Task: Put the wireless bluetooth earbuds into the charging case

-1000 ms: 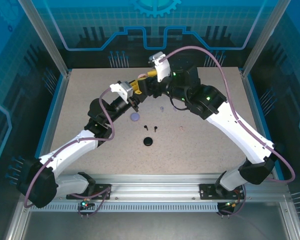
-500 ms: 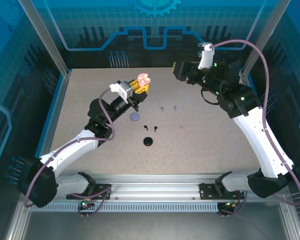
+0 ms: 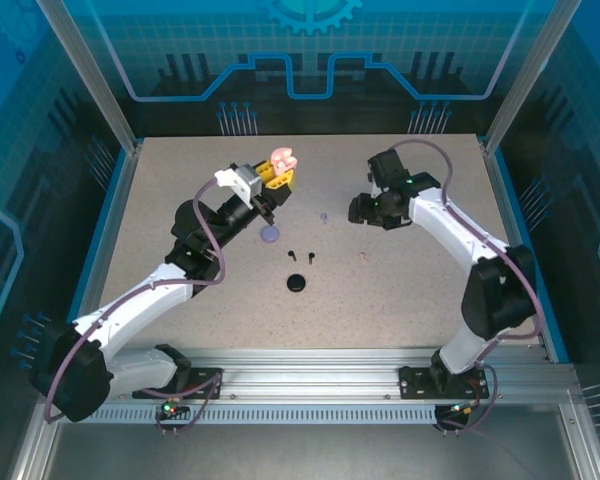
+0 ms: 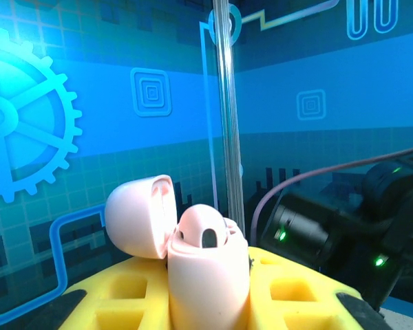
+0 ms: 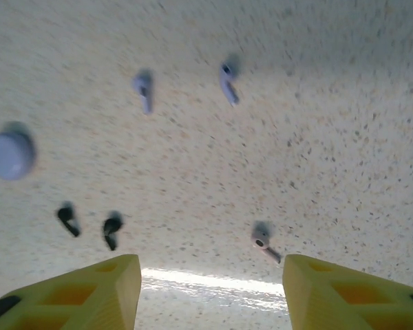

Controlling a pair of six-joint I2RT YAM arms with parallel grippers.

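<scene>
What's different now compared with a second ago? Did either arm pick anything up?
The right gripper pulled away from the left gripper, swung back toward the rear right, then came down over the loose earbuds, open and empty. The left gripper stayed put, clamped on the open pink case. The earbuds haven't moved.

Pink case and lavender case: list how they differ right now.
Colour: the pink case is pale pink, the lavender case pale purple. Pose: the pink case is clamped in the left jaws, raised off the table; the lavender case lies on it untouched. State: the pink case's lid is flipped open; the lavender case looks shut. Both are small rounded cases.
</scene>
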